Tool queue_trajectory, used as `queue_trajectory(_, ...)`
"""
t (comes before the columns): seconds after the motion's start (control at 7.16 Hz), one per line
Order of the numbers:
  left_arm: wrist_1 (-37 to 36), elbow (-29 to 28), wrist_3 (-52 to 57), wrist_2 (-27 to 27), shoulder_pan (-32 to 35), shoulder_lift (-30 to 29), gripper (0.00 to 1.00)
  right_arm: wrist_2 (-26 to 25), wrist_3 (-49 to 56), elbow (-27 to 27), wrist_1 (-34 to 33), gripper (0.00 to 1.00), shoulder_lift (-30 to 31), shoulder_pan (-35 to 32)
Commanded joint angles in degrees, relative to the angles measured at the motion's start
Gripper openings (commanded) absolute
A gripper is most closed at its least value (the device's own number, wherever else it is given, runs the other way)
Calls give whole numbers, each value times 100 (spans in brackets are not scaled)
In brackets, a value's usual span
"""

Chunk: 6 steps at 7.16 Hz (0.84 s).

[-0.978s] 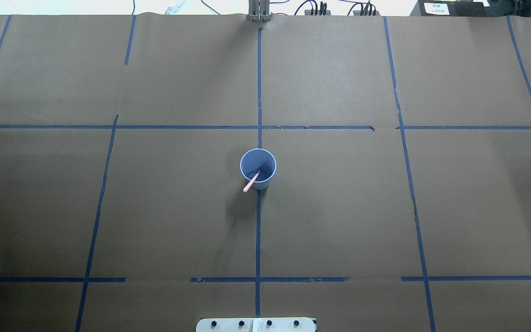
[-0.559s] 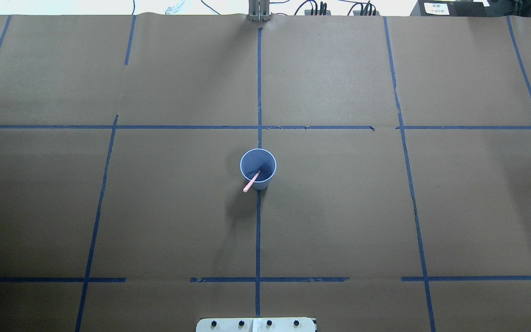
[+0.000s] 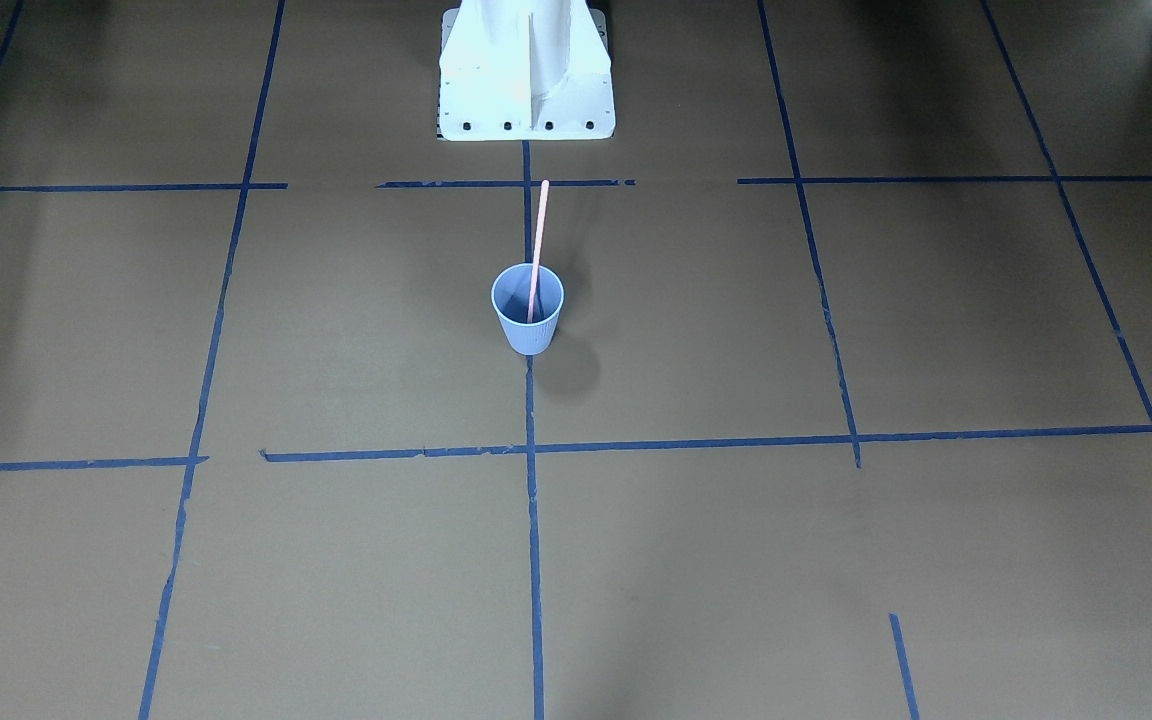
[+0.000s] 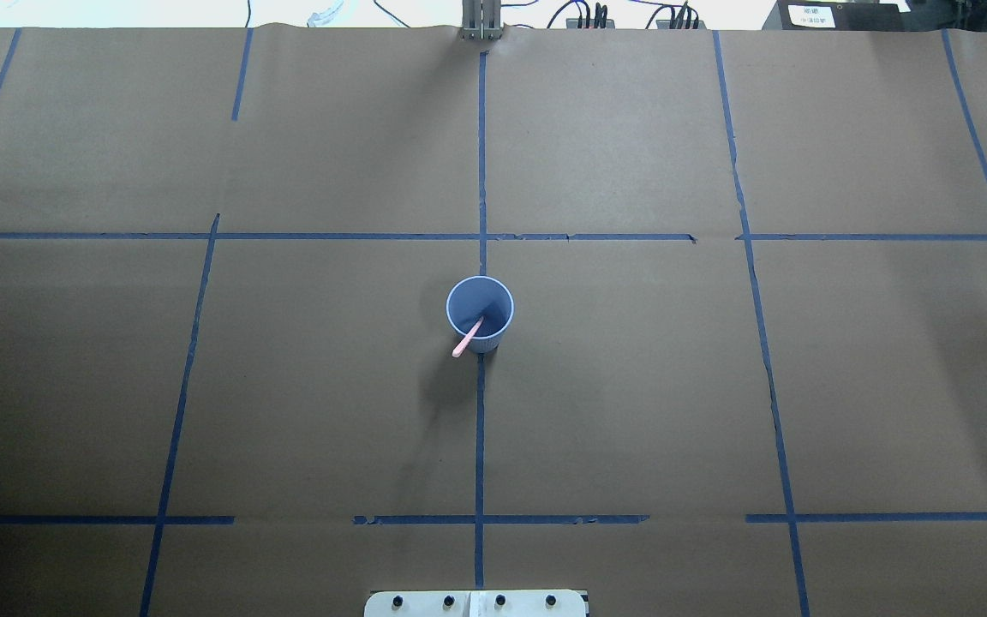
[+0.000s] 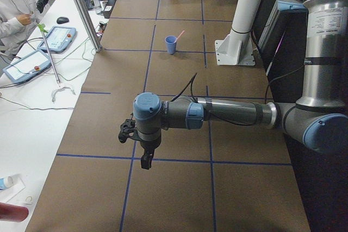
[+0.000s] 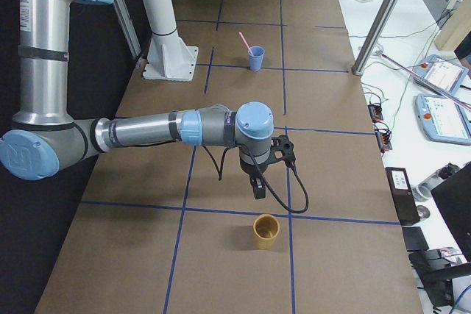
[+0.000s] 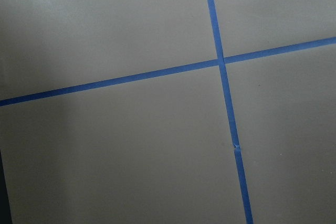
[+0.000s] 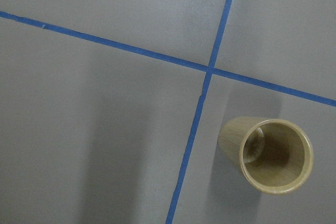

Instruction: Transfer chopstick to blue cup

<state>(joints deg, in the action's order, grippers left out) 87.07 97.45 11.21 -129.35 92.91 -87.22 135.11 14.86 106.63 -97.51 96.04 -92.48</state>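
The blue cup stands upright at the table's middle on a tape line, also seen as the blue cup. The pink chopstick stands inside it and leans over the rim toward the robot's base; its upper end rises well above the cup as the chopstick. My left gripper hangs over bare table far from the cup at the left end. My right gripper hangs at the right end. Both show only in side views, so I cannot tell whether they are open or shut.
A tan wooden cup stands upright just beyond my right gripper, and shows as the tan cup in the right wrist view. The robot's white base is at the near edge. A person sits past the table's far side.
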Motion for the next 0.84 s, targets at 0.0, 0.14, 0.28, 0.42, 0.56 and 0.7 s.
queue_trajectory(0.0,12,64,13,6,-1,4,100,-28,-1,-46,127,100,-68,28)
queue_trajectory(0.14,12,55,13,15,-1,-5,100,15,-10,-72,136,100,-24,28)
queue_trajectory(0.28,12,64,13,7,-1,3,100,24,-10,-64,119,100,37,37)
queue_trajectory(0.42,12,64,13,6,-1,-14,100,16,-1,-72,127,100,46,37)
queue_trajectory(0.56,12,64,13,6,-1,-14,100,-19,34,-72,127,100,46,37)
queue_trajectory(0.7,12,81,13,6,-1,-14,100,-159,51,-64,136,100,55,150)
